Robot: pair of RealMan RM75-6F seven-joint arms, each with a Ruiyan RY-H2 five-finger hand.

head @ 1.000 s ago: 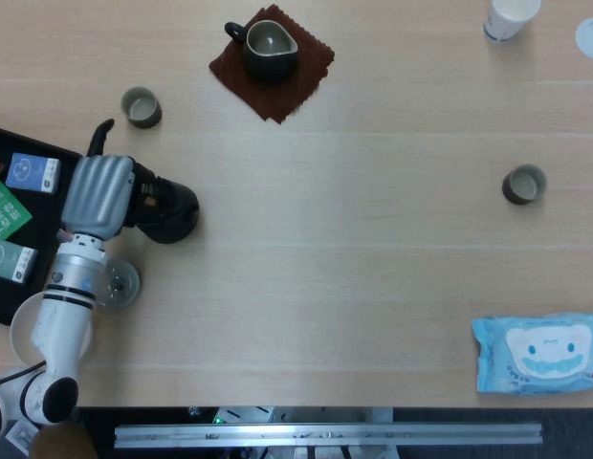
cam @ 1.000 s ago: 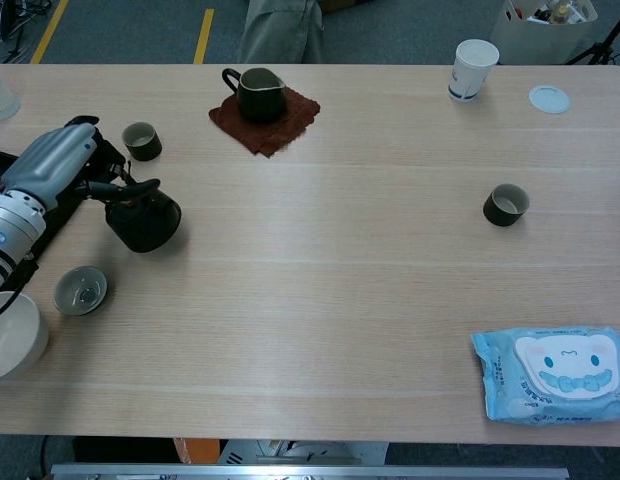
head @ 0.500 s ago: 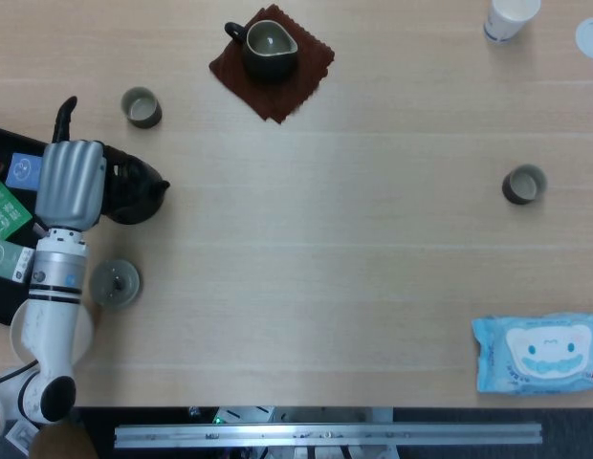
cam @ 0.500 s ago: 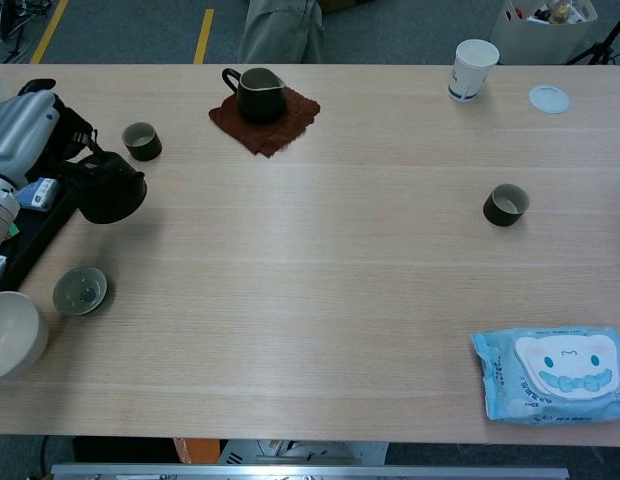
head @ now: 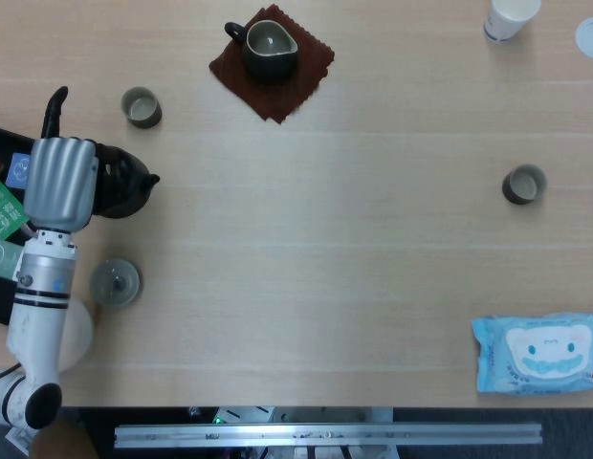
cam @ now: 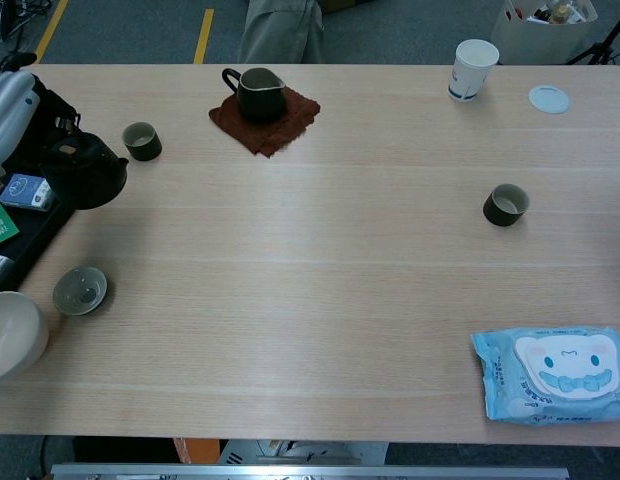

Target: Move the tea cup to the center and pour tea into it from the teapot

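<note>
left hand (head: 59, 182) | fingers grip teapot (head: 120, 182) handle | tea cup (head: 141, 106) just beyond fingers | right hand unseen

The silver left hand (head: 59, 182), gripping the dark round teapot (head: 120, 186), is now further toward 9 o'clock than a second ago, near the table's left edge. The teapot rides with it, away from the small grey lid (head: 115, 282) it sat beside, and now lies at about 7 o'clock of the small dark tea cup (head: 141, 106), partly over the black tray (cam: 20, 235).
</note>
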